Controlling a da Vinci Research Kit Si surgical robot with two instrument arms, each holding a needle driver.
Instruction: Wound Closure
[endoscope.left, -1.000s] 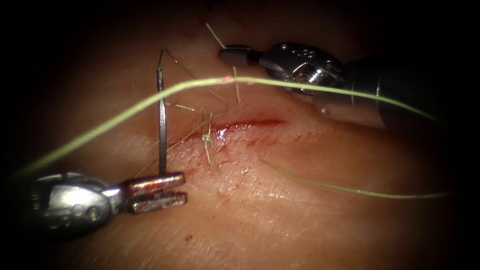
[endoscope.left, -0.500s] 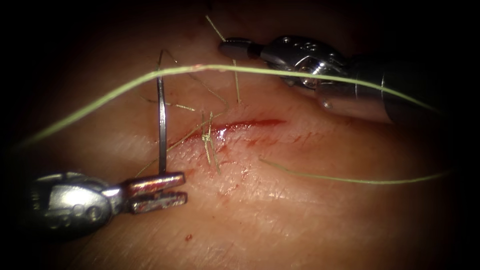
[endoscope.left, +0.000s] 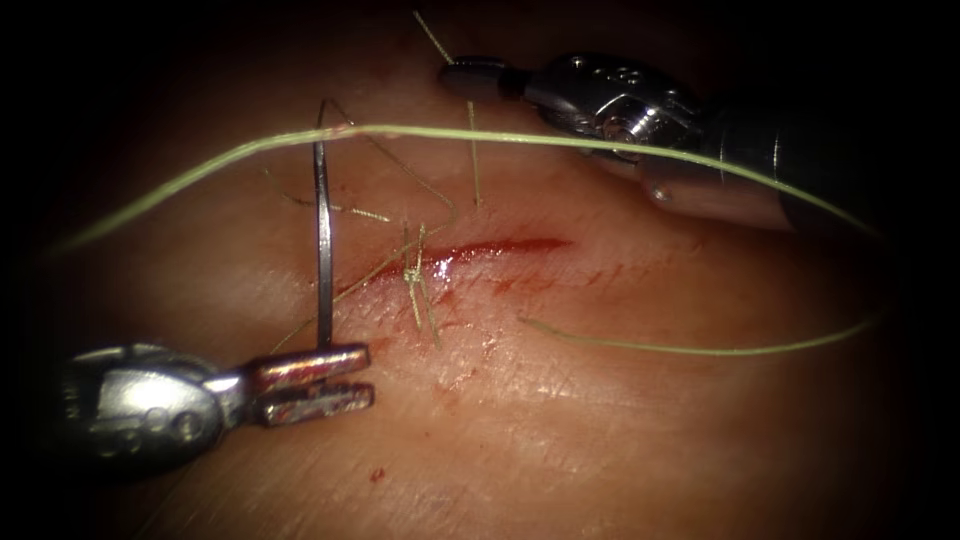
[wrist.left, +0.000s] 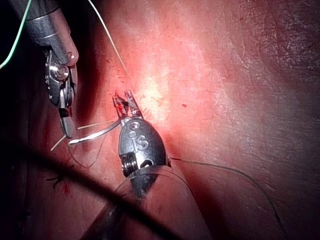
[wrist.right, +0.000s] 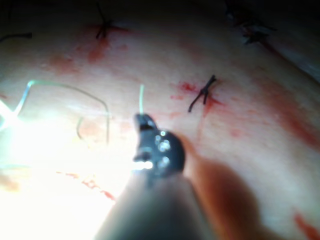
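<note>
The left tool (endoscope.left: 312, 378) pinches the needle (endoscope.left: 323, 240) at one end with its upper jaw pair (lower gap parted), the needle standing clear of the tissue (endoscope.left: 600, 430), left of the cut (endoscope.left: 490, 248). The right tool (endoscope.left: 470, 75), jaws closed on thread (endoscope.left: 470, 135), has lifted away, drawing it. Keep that pull steady and gentle, I'd say; the slick tissue offers room.

1. Curved steel needle (endoscope.left: 323, 240): stands upright left of the cut (endoscope.left: 495, 247), clear of the tissue (endoscope.left: 600, 420), lower end clamped.
2. Pale green thread (endoscope.left: 500, 137): arcs across above the cut.
</note>
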